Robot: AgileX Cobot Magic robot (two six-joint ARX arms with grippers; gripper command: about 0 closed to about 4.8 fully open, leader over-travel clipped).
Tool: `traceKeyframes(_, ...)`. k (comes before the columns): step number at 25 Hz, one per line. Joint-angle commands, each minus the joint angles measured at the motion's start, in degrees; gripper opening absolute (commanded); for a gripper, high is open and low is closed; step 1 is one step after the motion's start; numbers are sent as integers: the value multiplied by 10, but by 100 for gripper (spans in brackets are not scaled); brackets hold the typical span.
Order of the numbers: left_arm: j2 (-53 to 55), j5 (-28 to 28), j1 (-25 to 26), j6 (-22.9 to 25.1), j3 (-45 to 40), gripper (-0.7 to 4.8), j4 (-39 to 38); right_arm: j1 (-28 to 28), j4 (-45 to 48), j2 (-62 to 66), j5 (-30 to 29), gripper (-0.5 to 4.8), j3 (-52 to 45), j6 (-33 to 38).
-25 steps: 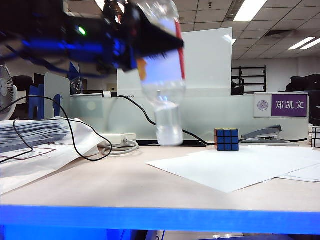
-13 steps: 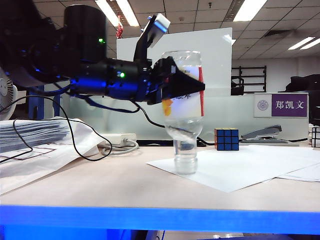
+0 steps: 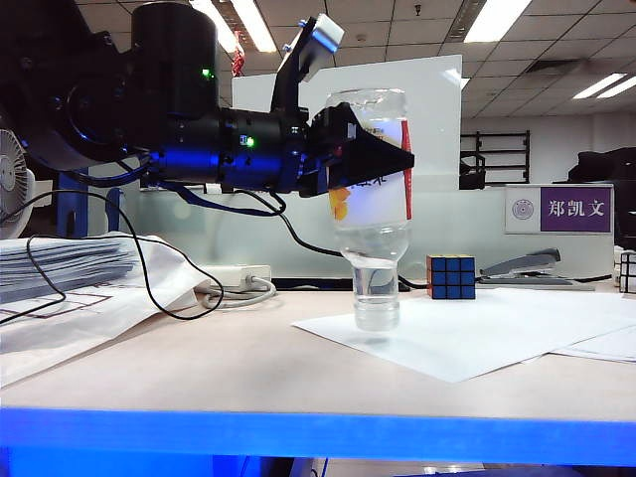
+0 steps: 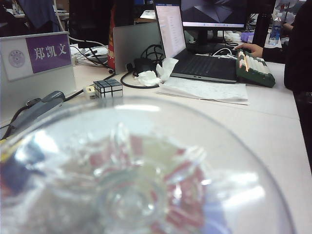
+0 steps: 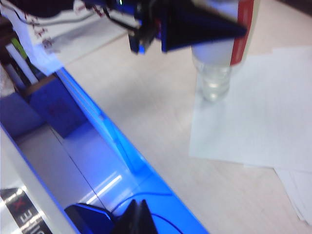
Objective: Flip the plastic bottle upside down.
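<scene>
clear plastic bottle [image 3: 371, 214] inverted, cap just above paper [image 3: 467, 338]

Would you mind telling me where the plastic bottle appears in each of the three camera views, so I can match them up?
Exterior view: the plastic bottle is centre frame, upside down, cap just above the white paper, held by the left gripper.
Left wrist view: its clear base fills the foreground, blurred.
Right wrist view: its neck and cap are near the top, just above the paper.
Shared landmark: the nameplate and a Rubik's cube appear in the exterior and left wrist views.

Probably an office: desk nameplate [image 3: 557, 210], laptop [image 4: 195, 44], stapler [image 3: 522, 266], ceiling light panels [image 3: 494, 18].
</scene>
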Motion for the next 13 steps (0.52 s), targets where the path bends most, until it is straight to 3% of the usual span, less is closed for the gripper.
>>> traceKeyframes(1, 8, 3, -1, 15, 3, -6, 14, 1, 17, 0, 1, -9, 2, -3)
traceKeyframes(13, 35, 18, -4, 27, 3, -5, 21, 0, 19, 0, 10, -9, -1, -17)
